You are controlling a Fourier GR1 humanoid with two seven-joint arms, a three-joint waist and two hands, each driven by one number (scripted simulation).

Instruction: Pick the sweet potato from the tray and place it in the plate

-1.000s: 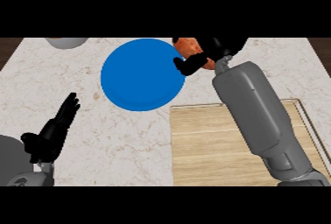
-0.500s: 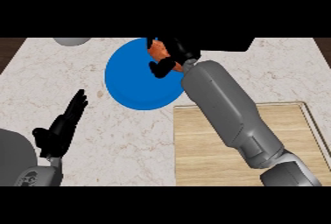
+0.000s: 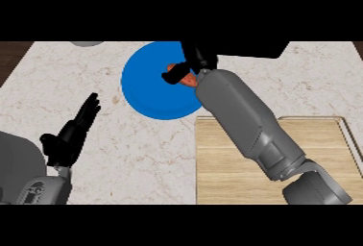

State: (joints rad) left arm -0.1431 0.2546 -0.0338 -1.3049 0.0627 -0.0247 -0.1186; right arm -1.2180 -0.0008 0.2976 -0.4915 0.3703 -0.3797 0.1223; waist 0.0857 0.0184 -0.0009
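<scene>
The orange sweet potato (image 3: 187,80) is over the right part of the round blue plate (image 3: 149,89), mostly hidden by my right hand (image 3: 193,58). That hand's black fingers and thumb have let go of it. I cannot tell whether the sweet potato touches the plate. My right forearm (image 3: 245,122) runs from the lower right across the wooden tray (image 3: 319,144), which holds nothing I can see. My left hand (image 3: 73,130) rests open at the lower left, fingers straight and pointing up, well apart from the plate.
The light marble counter (image 3: 106,158) lies all around. A grey object (image 3: 86,43) shows partly at the top left edge. The tray's raised rim lies just below the plate, at the lower right.
My right hand has carried the sweet potato leftward from the plate's right edge to over the plate. The left hand has stayed in place.
</scene>
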